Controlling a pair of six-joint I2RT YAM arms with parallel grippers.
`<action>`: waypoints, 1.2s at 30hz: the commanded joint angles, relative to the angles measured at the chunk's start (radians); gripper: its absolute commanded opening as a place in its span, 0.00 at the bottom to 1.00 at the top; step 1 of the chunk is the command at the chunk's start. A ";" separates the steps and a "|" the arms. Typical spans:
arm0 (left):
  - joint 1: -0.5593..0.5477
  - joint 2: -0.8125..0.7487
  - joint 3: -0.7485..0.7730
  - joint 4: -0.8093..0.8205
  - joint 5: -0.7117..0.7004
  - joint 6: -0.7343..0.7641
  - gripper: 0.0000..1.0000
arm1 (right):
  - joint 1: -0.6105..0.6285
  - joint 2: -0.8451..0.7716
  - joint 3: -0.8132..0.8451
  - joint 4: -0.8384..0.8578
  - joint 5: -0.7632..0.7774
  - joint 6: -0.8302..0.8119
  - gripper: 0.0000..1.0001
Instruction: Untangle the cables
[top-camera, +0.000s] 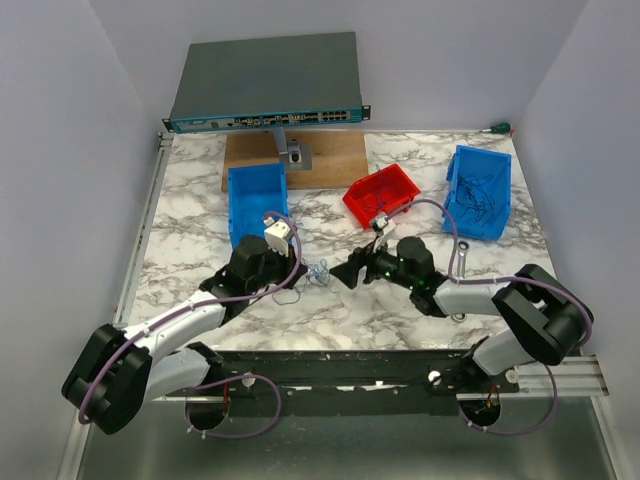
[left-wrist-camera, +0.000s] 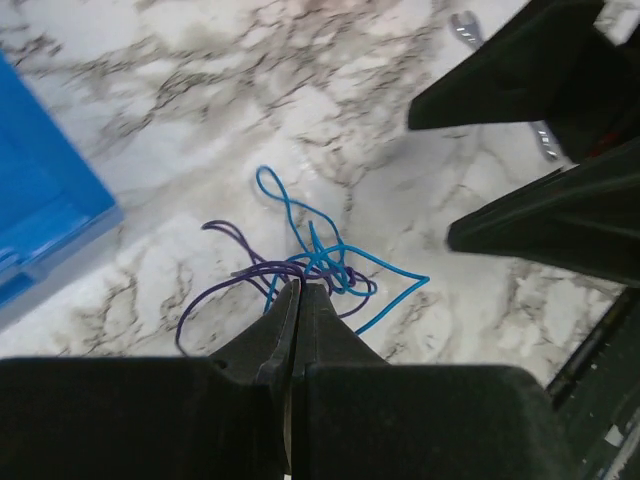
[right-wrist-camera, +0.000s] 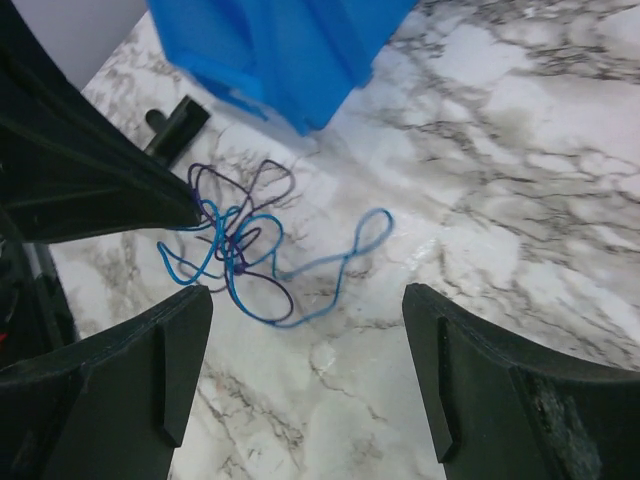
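The cables (top-camera: 312, 276) are a small tangle of thin blue and purple wire held up over the marble table between the two grippers. My left gripper (top-camera: 298, 272) is shut, and in the left wrist view its tip (left-wrist-camera: 300, 288) pinches the near edge of the tangle (left-wrist-camera: 322, 262), at a purple strand. My right gripper (top-camera: 345, 275) is open and empty just right of the tangle. In the right wrist view its jaws (right-wrist-camera: 305, 295) stand wide apart with the tangle (right-wrist-camera: 240, 245) just beyond them, and the left gripper's dark fingers (right-wrist-camera: 100, 180) touch the tangle's left side.
A blue bin (top-camera: 258, 200) stands behind the left gripper. A red bin (top-camera: 382, 195) and a second blue bin (top-camera: 480, 190) holding dark wires stand at the back right. A silver wrench (top-camera: 465, 255) lies right of the right gripper. A wooden board (top-camera: 300, 155) and a network switch (top-camera: 265, 85) are at the back.
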 joint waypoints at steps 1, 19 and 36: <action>-0.006 -0.030 -0.009 0.131 0.235 0.057 0.00 | 0.036 0.043 0.010 0.116 -0.153 -0.053 0.83; -0.006 -0.079 -0.037 0.178 0.266 0.055 0.00 | 0.094 0.067 0.019 0.122 -0.126 -0.099 0.13; -0.004 -0.270 -0.153 0.273 0.278 0.093 0.00 | 0.094 -0.064 -0.079 0.217 0.083 -0.056 0.76</action>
